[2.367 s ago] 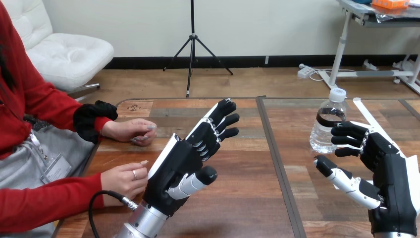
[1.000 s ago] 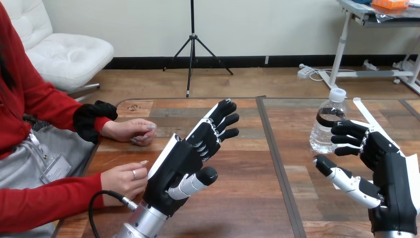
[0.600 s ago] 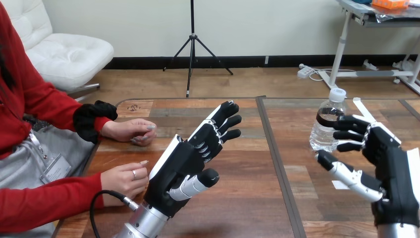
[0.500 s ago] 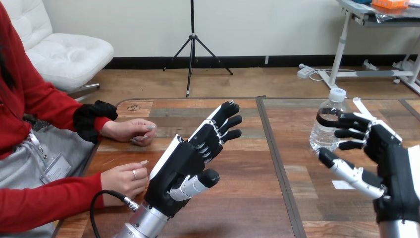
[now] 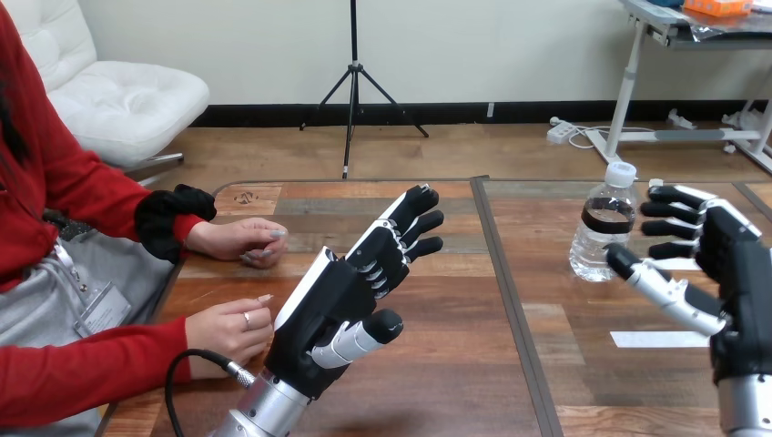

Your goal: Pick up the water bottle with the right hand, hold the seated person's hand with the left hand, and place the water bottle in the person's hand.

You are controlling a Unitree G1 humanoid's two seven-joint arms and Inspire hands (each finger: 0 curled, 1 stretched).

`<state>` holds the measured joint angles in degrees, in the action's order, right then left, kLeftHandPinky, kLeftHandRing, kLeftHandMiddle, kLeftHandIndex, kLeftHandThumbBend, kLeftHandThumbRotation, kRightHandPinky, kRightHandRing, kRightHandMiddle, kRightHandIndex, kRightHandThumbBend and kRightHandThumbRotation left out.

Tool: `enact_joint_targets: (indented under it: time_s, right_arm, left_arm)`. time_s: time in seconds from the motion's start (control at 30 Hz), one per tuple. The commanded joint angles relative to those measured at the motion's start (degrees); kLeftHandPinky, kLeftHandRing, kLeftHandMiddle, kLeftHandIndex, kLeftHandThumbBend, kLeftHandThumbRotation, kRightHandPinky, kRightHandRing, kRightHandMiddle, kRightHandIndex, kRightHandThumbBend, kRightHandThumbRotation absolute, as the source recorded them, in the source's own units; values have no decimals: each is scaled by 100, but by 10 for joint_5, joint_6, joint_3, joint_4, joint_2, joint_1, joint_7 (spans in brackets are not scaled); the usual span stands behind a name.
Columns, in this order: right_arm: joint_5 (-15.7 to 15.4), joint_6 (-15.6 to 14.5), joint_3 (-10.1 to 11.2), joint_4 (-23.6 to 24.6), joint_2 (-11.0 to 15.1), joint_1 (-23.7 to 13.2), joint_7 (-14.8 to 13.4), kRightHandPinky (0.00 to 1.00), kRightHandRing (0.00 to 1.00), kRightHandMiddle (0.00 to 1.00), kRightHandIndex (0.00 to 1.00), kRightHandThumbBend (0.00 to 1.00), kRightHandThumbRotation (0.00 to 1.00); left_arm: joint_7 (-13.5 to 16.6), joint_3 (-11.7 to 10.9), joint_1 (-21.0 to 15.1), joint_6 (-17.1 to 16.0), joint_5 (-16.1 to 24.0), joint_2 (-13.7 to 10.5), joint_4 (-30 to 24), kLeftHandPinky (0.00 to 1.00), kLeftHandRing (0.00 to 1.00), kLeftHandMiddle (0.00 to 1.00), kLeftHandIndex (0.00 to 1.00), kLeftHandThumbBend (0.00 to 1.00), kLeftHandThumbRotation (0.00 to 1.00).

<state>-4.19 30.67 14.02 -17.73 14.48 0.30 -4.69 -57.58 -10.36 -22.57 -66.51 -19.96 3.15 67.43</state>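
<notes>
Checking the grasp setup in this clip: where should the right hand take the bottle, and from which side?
Probably round the bottle at its black band, coming from the view's right, where the open right hand is beside it. The bottle stands upright with a round body, so fingers can go behind and the thumb in front; the cap is narrower.

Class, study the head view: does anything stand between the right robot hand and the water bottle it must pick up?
Nothing visible does. The right robot hand is open just to the right of the upright water bottle, with its fingers pointing toward the bottle and close beside it.
</notes>
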Motion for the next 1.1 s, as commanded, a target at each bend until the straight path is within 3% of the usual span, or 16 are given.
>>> enact_joint_targets:
  time_s: [0.0, 0.5, 1.07]
  right_arm:
    - [2, -30, 3, 47, 22, -54, 4, 57, 68, 71, 73, 100, 37]
    - [0, -107, 3, 51, 48, -99, 14, 60, 74, 75, 79, 95, 36]
    - [12, -134, 6, -24, 72, -165, 34, 66, 76, 77, 80, 95, 36]
  left_arm:
    - [0, -7, -18, -2, -9, 12, -15, 90, 95, 98, 96, 100, 73]
    - [12, -3, -17, -11, 0, 13, -13, 90, 95, 98, 96, 100, 74]
    - [16, -1, -17, -15, 1, 16, -13, 89, 95, 97, 96, 100, 75]
